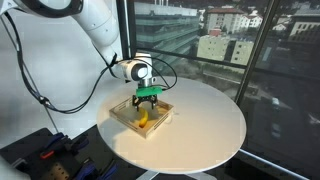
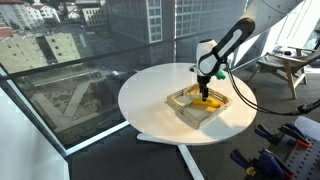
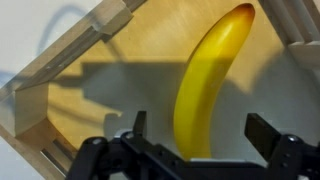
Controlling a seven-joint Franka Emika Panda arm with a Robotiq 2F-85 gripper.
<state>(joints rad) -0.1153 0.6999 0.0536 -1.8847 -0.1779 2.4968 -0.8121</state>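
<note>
Low in the wrist view, gripper (image 3: 203,130) hangs with jaws apart over banana (image 3: 212,85), lying in tray (image 3: 60,75). Best straddle its thick middle squarely, clear of walls.

gripper (image 2: 206,88) low over a wooden tray (image 2: 180,106), banana (image 2: 208,101) just beneath it, round white table (image 2: 150,95) under the tray

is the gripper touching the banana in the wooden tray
Apart. The wrist view shows the open gripper straddling the banana, with bare tray floor visible between each finger and the fruit.
</note>
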